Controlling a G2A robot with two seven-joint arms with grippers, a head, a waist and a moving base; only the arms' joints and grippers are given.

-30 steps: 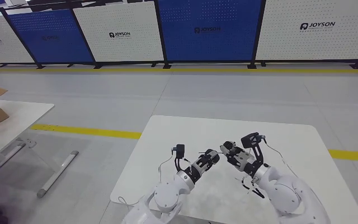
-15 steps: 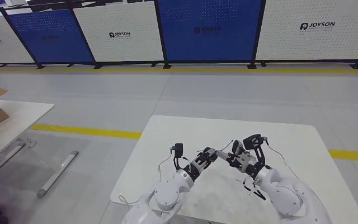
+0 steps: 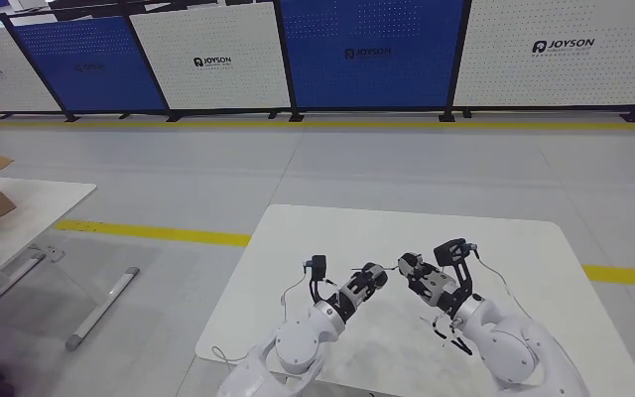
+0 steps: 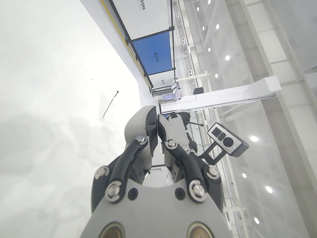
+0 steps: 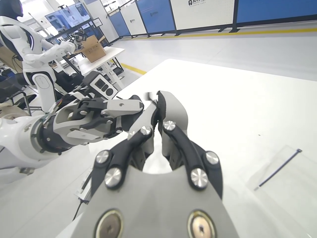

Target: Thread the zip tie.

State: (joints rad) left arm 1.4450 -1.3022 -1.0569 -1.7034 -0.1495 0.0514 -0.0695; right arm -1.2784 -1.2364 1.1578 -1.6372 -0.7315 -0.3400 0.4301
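Blue and white pegboard panels closed off the top of the frame in the top view, with a yellow floor line running in front of them toward the white desk, which took up the lower middle and right. Both arms came up from the bottom edge and met tip to tip just right of centre, low in the frame. The left gripper and the right gripper sat just beside each other there, raised over the desk.

From its own wrist camera, the left gripper was clenched on the zip tie — a thin black strip crossing between its ribbed pads. The right gripper was pressed closed as well. A short, blurred black end of the tie stuck out at its fingertips, right in front of the left gripper's nose.

A spare tie, black and straight, lay flat on a clear sheet on the desk, well apart from both grippers. At the left edge of the top view stood a second desk — off to the side, across the floor.
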